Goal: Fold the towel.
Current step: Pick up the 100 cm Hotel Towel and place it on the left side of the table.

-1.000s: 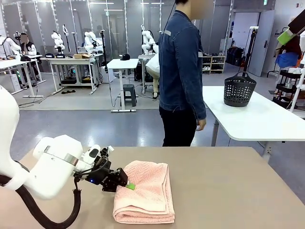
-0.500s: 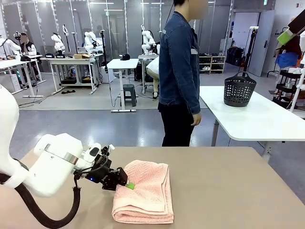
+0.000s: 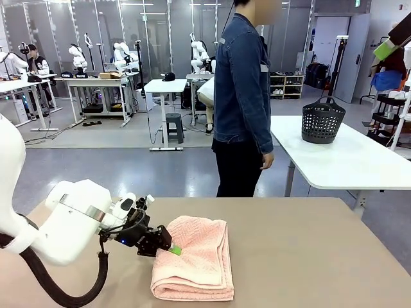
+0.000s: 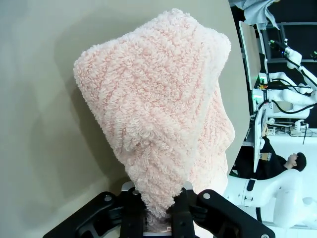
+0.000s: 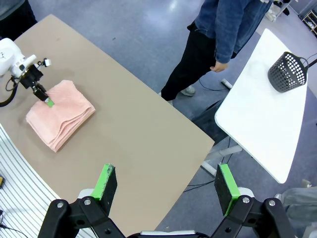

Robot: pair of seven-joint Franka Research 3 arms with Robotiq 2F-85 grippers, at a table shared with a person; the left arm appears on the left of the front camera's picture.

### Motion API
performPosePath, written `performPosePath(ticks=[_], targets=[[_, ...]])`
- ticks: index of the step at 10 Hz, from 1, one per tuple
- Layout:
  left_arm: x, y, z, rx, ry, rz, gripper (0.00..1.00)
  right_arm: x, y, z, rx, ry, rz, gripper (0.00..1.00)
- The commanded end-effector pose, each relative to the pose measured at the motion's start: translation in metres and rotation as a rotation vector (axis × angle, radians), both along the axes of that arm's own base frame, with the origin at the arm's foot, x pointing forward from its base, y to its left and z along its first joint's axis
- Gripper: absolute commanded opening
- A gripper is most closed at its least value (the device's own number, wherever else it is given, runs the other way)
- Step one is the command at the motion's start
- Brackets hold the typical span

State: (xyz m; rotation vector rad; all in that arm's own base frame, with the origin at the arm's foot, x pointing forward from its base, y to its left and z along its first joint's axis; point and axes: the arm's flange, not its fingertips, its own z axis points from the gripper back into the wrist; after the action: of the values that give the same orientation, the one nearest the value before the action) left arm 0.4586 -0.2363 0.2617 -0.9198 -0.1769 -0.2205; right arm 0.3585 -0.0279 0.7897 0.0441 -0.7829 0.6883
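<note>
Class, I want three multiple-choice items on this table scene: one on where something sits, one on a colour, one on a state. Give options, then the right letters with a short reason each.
1. Where does the dark basket stand?
A. On the white table behind the person
B. On the tan table beside the towel
C. On the floor

2. What colour is the towel?
A. Blue
B. Light salmon pink
C. Green

3. How are the two pincers set?
A. Both open
B. Left open, right shut on the towel
C. Left shut on the towel, right open

Answers:
1. A: the front view shows it on the white table, apart from the tan table.
2. B: it reads pink in the front and left wrist views.
3. C: the left pincer pinches a towel edge; the right pincer has its green pads wide apart, high above the table.
</note>
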Motion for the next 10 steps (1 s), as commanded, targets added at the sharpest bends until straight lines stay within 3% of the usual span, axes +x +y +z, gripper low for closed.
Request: performPosePath(ticks=[1, 2, 5, 10], targets=[[0.0, 0.0, 0.0, 0.0, 0.0, 0.0, 0.16, -0.001, -0.001, 0.001, -0.008, 0.001, 0.006, 1.0], [0.012, 0.03, 0.015, 0.0, 0.046, 0.009, 0.16, -0.001, -0.001, 0.001, -0.008, 0.001, 0.006, 1.0], [0.016, 0.107, 0.043, 0.001, 0.062, 0.03, 0.16, -0.001, -0.001, 0.001, -0.008, 0.001, 0.006, 1.0], [0.025, 0.258, 0.064, 0.107, 0.001, 0.087, 0.16, -0.001, -0.001, 0.001, -0.008, 0.001, 0.006, 1.0]])
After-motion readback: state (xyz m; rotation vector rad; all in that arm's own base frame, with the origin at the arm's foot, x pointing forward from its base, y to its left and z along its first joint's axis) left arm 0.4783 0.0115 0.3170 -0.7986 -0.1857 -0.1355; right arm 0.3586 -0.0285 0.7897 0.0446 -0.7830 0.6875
